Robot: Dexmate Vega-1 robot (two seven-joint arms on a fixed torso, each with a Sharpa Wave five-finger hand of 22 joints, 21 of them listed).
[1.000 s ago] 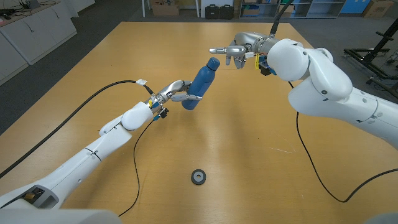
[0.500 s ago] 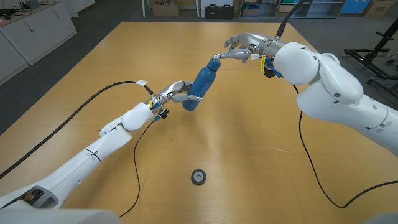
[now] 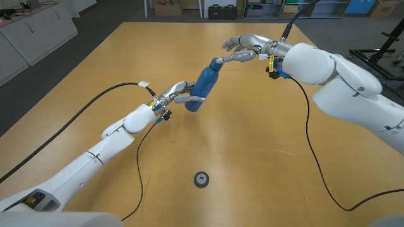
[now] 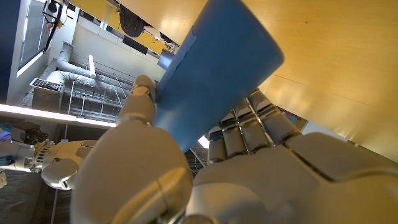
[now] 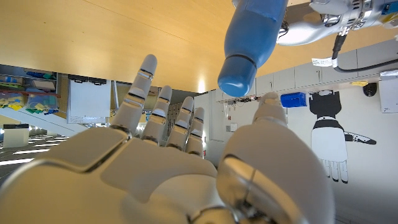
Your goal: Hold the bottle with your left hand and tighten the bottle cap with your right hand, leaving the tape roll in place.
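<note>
A blue bottle (image 3: 203, 84) is held tilted above the table, its blue cap (image 3: 216, 63) pointing up toward the far right. My left hand (image 3: 178, 94) grips the bottle's lower end; in the left wrist view the fingers (image 4: 249, 127) and thumb wrap the blue body (image 4: 214, 68). My right hand (image 3: 243, 48) is at the cap with its fingers spread, and one fingertip reaches the cap (image 5: 239, 76), which hangs between thumb and fingers in the right wrist view. I cannot tell whether it touches. The tape roll (image 3: 201, 179) lies on the near middle of the table.
A black cable (image 3: 137, 165) trails over the wooden table (image 3: 252, 145) by my left arm, and another cable (image 3: 315, 165) loops under my right arm. Boxes and shelves stand beyond the table's far edge.
My right hand moved left to the bottle cap and opened its fingers wider. The bottle and my left hand stayed put.
</note>
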